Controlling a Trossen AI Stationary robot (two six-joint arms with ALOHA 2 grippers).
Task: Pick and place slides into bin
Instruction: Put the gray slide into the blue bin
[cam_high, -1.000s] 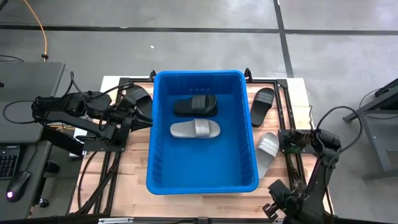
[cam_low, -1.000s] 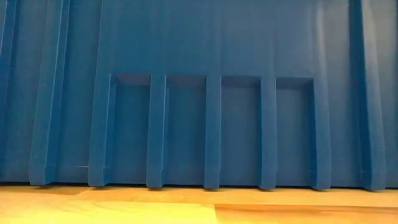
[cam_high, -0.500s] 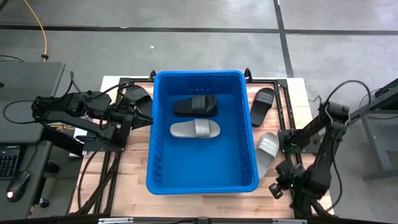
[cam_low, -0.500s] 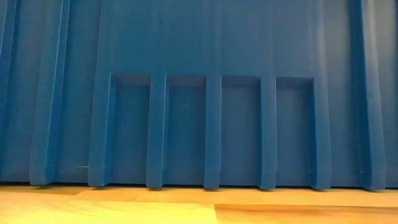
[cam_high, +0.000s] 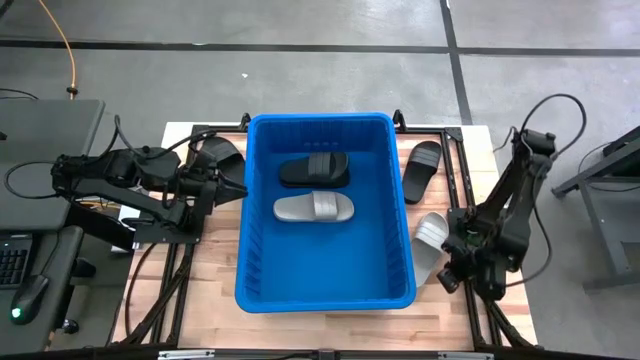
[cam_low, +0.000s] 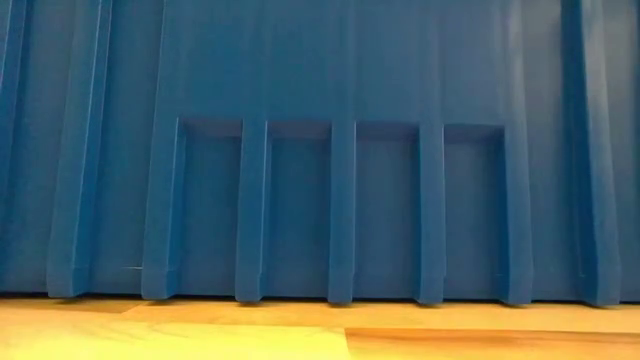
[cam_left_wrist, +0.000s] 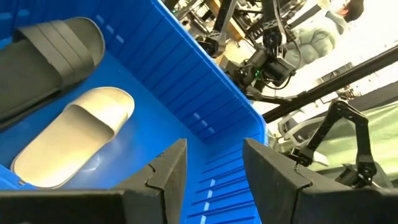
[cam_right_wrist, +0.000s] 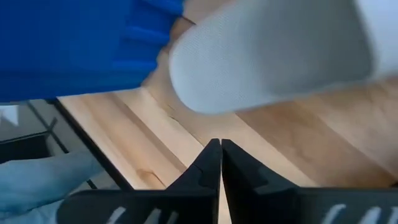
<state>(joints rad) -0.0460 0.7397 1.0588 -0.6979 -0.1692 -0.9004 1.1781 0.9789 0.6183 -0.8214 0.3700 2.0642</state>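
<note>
The blue bin (cam_high: 325, 290) stands mid-table and holds a black slide (cam_high: 314, 170) and a light grey slide (cam_high: 313, 207), both flat on its floor. These two also show in the left wrist view, black (cam_left_wrist: 50, 46) and grey (cam_left_wrist: 74, 137). A black slide (cam_high: 422, 170) and a grey slide (cam_high: 429, 243) lie flat on the table right of the bin. Another black slide (cam_high: 218, 152) lies left of the bin, partly under my left arm. My left gripper (cam_high: 236, 190) is open and empty at the bin's left rim (cam_left_wrist: 214, 168). My right gripper (cam_high: 447, 277) is shut, just off the near end of the grey slide (cam_right_wrist: 273, 56).
The bin's ribbed near wall (cam_low: 320, 150) fills the low view, close to the table's near edge. Black frame rails (cam_high: 462, 180) run along the table's right side. A strip of bare wood (cam_right_wrist: 298, 149) lies between my right gripper and the grey slide.
My right arm has unfolded from the near right corner. Its gripper has gone toward the far edge, to the near end of the grey slide right of the bin. No slide has moved.
</note>
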